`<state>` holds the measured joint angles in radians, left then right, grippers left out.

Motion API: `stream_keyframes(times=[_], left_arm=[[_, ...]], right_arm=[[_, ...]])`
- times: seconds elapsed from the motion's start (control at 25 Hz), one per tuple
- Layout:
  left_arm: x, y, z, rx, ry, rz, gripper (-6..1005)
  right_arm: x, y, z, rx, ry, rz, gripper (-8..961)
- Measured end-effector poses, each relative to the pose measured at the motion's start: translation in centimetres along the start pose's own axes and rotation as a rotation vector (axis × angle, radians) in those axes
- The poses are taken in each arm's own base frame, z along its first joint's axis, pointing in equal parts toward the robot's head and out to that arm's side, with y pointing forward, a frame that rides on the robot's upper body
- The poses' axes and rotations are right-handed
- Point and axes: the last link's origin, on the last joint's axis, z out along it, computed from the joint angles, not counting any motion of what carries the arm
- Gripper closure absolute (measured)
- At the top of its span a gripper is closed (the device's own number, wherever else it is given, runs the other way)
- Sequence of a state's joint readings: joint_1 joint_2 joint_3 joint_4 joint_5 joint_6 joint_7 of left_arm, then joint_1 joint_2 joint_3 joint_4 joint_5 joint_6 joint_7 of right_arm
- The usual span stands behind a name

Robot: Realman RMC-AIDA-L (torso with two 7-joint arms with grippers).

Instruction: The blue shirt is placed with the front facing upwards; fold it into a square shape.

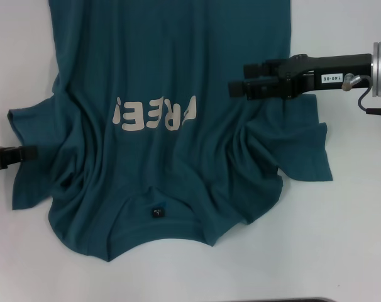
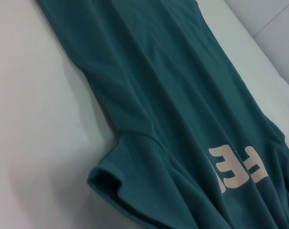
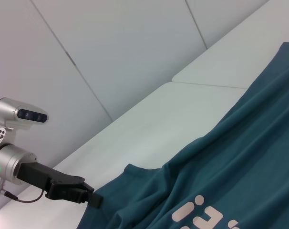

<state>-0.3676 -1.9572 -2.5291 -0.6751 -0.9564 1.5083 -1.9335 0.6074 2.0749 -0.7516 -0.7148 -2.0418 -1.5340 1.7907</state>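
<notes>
The blue shirt point(image 1: 178, 145) lies print-up on the white tabletop point(image 1: 341, 239), collar at the near edge, rumpled. The left gripper point(image 1: 28, 153) touches its left sleeve; the right gripper point(image 1: 236, 88) hovers over the right side. Whether either grips, I cannot tell.

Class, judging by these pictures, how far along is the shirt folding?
Done: the blue shirt lies front up, FREE print showing. In hand: the left pincer sits at one sleeve edge, the right pincer above the other side. Left: every fold; the cloth is spread out, rumpled near the collar.
</notes>
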Motion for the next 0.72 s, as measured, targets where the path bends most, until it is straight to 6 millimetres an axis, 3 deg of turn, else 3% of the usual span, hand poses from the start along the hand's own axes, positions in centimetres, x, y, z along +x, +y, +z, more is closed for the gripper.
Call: stream_keyframes(times=[0.16, 0.72], left_arm=[[0.2, -0.1, -0.2, 0.005, 0.013, -0.011, 999], [2.4, -1.1, -3.0, 0.109, 0.045, 0.003, 999]], right_arm=[[0.0, 0.0, 0.0, 0.000, 0.000, 0.000, 100], [0.2, 0.2, 0.3, -0.006, -0.004, 0.017, 99]])
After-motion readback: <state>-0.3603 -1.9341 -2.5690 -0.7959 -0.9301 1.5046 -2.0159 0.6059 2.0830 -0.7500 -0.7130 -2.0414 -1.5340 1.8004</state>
